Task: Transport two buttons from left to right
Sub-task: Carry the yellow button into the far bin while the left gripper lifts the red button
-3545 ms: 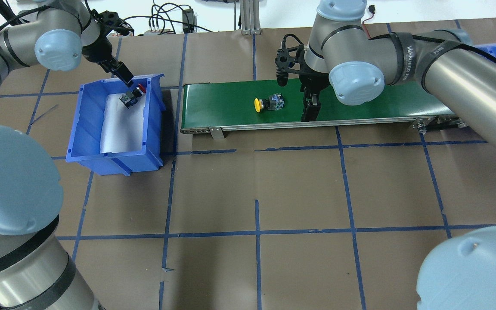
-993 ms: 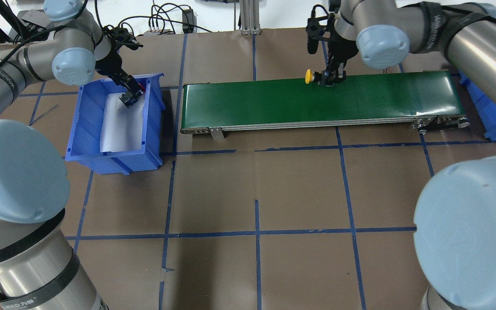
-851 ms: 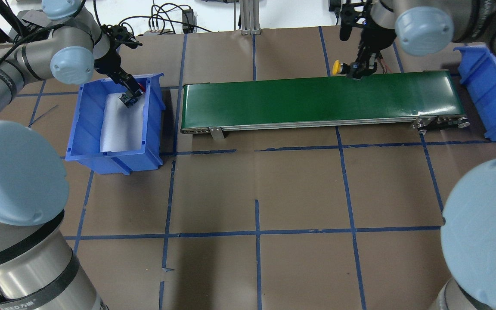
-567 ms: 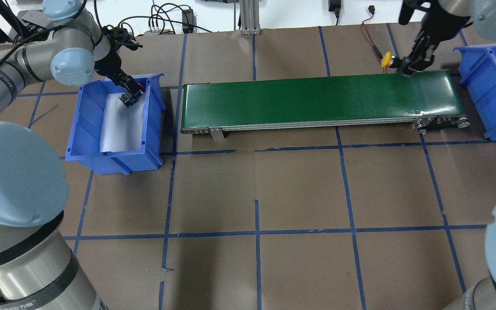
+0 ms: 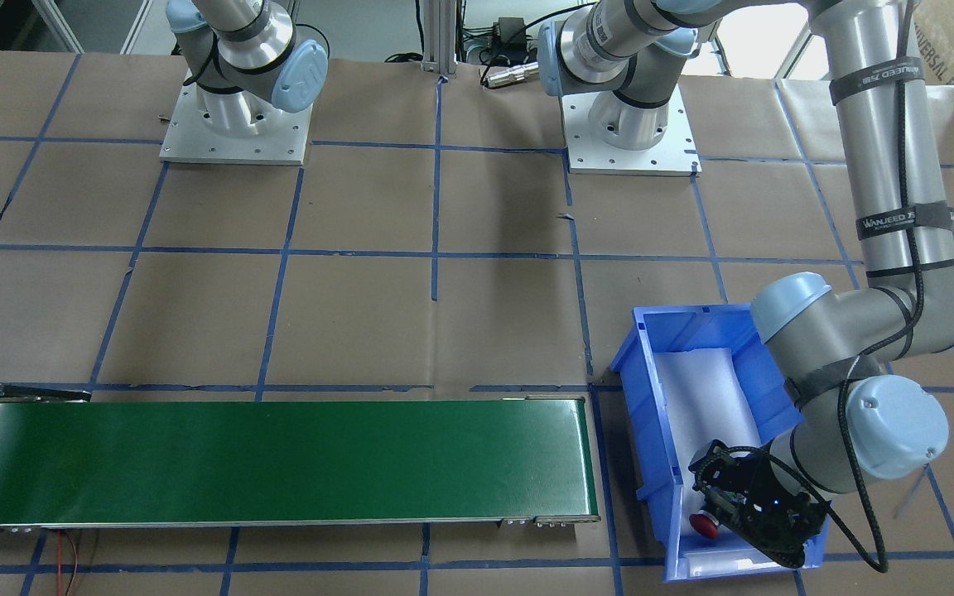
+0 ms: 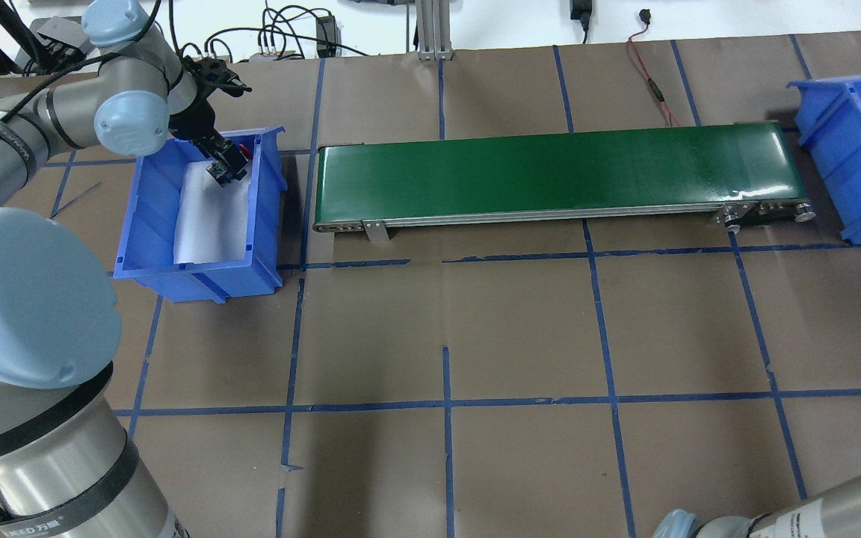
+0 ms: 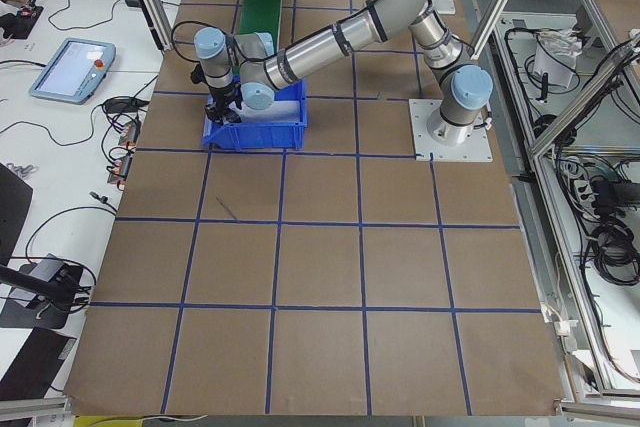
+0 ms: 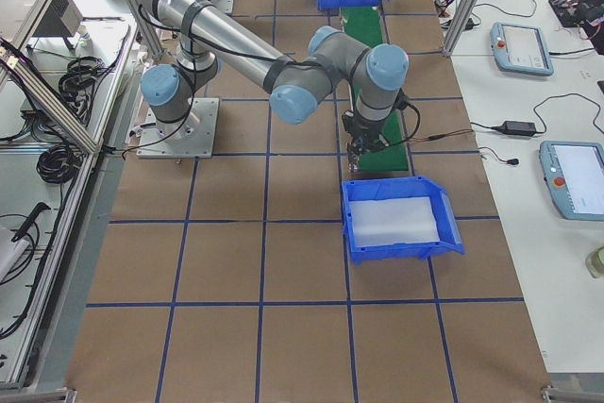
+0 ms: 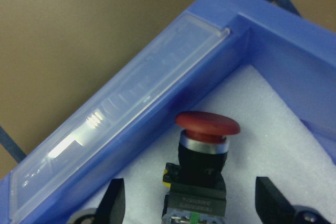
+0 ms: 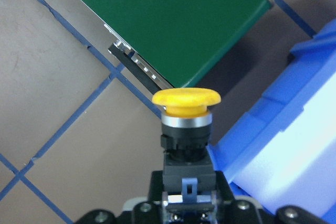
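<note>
Red-capped and lying on its side, the red button (image 9: 205, 145) rests on the white foam (image 6: 202, 224) that lines the left blue bin (image 6: 150, 217), at the upper left of the overhead view. In the left wrist view we see its cap pointing at the bin's wall, close to a corner, with the black body behind it at the bottom centre of the frame.

We find the left tool (image 9: 194, 205) down inside that bin with its jaws spread wide. The two dark fingers (image 9: 116, 203) stand at the lower left and lower right of the wrist view, one on each side of the button's body, with a clear gap of foam between each finger and the body. The tool grips nothing and we see no contact with the button.

At the far right edge of the overhead view we see the yellow button (image 10: 186, 114) up in the air at the right blue bin (image 6: 834, 161). The right tool (image 10: 189, 198) is closed on its black and grey body, cap pointing away from the wrist. In the right wrist view the cap shows against the brown paper of the tabletop (image 6: 445, 314), between the end of the green belt (image 6: 550, 175) at the top of the frame and the bin's blue wall at the right. We cannot tell from that view whether the button is over the bin's inside or just short of its rim.

The belt runs across the upper middle of the overhead view, between the two bins.
</note>
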`<state>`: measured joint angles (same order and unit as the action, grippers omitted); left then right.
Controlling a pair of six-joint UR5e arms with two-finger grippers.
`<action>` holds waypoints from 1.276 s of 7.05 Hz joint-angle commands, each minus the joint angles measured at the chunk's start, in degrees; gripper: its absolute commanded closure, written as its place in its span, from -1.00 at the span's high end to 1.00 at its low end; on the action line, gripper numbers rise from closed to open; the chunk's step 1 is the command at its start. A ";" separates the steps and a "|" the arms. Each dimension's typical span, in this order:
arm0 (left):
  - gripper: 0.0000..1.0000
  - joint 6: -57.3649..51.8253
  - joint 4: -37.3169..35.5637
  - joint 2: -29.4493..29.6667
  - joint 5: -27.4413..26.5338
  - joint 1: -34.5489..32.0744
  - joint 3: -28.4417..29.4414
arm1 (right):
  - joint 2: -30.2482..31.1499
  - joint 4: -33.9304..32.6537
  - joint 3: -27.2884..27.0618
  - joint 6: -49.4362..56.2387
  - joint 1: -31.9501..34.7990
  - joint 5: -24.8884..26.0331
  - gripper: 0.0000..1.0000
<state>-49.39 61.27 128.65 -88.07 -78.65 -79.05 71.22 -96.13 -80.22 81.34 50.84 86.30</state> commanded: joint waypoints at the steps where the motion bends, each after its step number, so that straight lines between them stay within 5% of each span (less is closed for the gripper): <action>1: 0.07 0.09 -0.01 0.11 0.00 -0.01 0.04 | -0.90 -0.72 0.24 -1.69 -4.33 4.11 -0.95; 2: -0.34 0.09 -0.01 -0.07 -0.17 -0.01 0.21 | -3.26 -2.12 0.94 -3.80 -4.69 4.58 -0.95; 3: -0.51 0.17 -0.09 -0.68 -0.26 -0.01 0.65 | -6.32 -4.04 1.73 -5.12 -4.69 4.58 -0.95; 6: -0.51 0.44 2.70 -7.07 -0.52 0.07 0.22 | -11.36 -7.05 5.16 -8.65 -4.69 6.25 -0.94; 9: -0.51 4.18 13.86 -16.48 -0.87 -0.62 1.36 | -13.38 -8.45 5.86 -8.65 -4.69 6.34 -0.94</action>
<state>-47.79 71.44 115.65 -88.68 -78.78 -77.86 58.78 -103.99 -74.73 72.71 46.11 92.63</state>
